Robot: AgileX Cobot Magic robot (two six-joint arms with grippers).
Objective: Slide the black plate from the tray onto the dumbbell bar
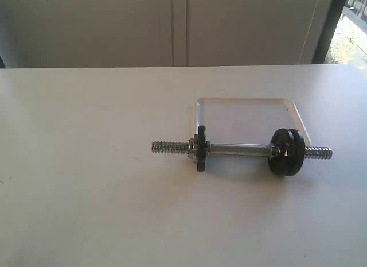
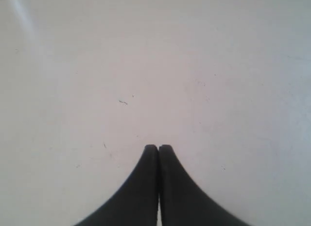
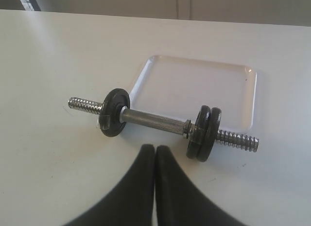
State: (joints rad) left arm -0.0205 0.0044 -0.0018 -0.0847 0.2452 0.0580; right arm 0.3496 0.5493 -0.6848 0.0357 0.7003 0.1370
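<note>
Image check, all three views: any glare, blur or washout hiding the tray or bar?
Exterior view: overexposed, the tray nearly blends into the table; bright window at upper right. Left wrist view: flat pinkish cast, only the left gripper over table. Right wrist view: sharp, the dumbbell bar casts a faint shadow.

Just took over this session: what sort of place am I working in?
Probably an indoor test bench: a plain white table, pale cabinet-like panels behind it, and a window strip showing daylight.

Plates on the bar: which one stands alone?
The left plate in the exterior view; the other two sit together near the bar's right end.
</note>
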